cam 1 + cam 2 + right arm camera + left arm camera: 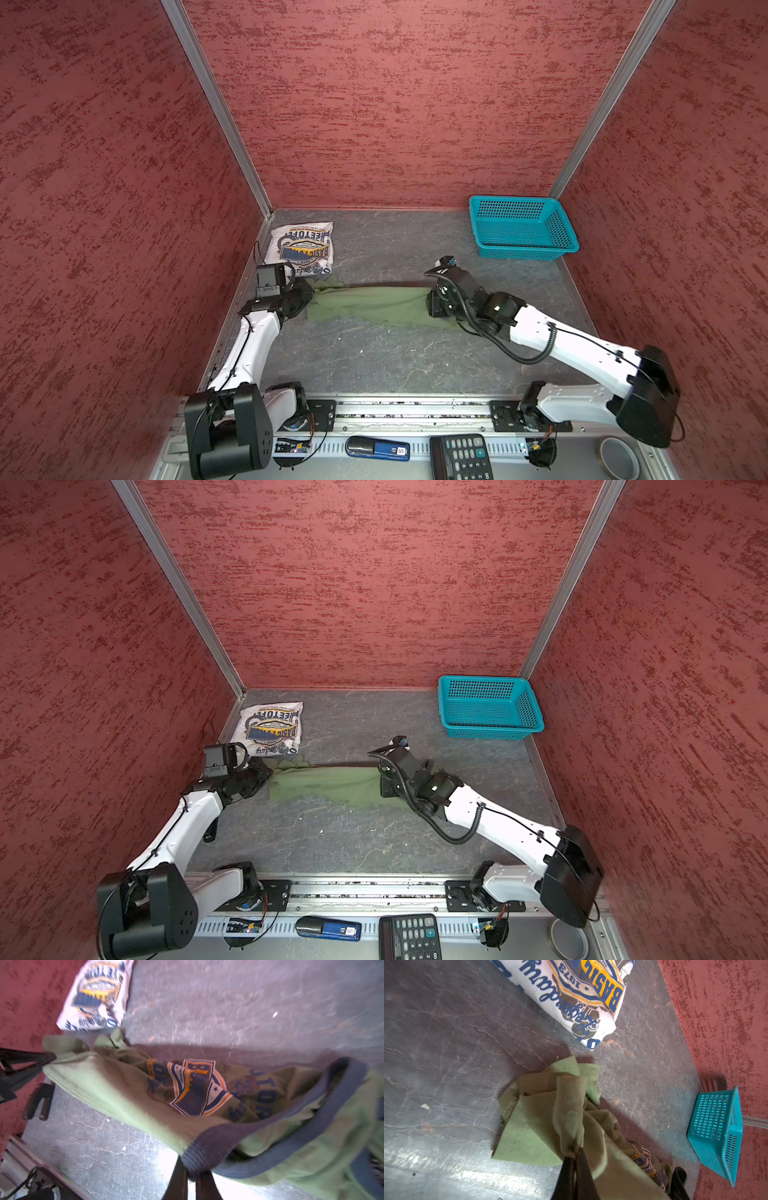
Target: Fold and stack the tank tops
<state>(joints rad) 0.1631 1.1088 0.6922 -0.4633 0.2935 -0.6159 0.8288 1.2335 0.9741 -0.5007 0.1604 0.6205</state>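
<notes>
Grey table, red walls: green top stretched between both grippers, mid-table.

Green top runs left to right across the middle in both top views, its upper edge pulled straight and its lower part drooping toward the table. The blue-yellow badge is crumpled in the folds in the right wrist view, which is blurry. Left gripper fingers are clamped tight on a bunched olive edge at the left end. Right gripper fingers are pinched narrow on the ribbed dark trim at the right end. White top lies folded, print up, in the back-left corner, just beside the green top's left end. Basket sits back right by the wall, well apart from both tops. Calculator is on the front ledge.
</notes>
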